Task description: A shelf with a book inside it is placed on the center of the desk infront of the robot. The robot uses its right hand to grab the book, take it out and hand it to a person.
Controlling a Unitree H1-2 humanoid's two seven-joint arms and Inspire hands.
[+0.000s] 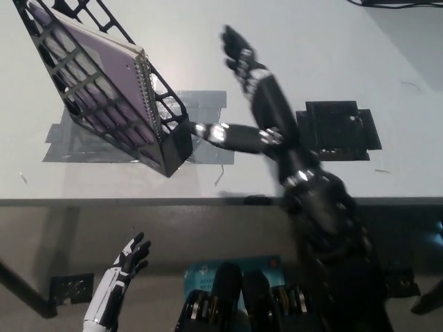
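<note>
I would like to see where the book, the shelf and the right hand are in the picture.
book [97, 69], head view, on its purple cover behind the lattice.
shelf [174, 144], head view, on its solid black lower end.
right hand [250, 104], head view, on the middle of the black hand above the desk.

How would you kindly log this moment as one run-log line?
right hand: open, over desk, reaching toward shelf | spiral notebook: in shelf, ungrasped | left hand: open, below desk edge

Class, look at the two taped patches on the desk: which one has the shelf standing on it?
The grey tape patch, at the left, carries the black shelf with its spiral book. The black tape patch, at the right, carries nothing.
</note>
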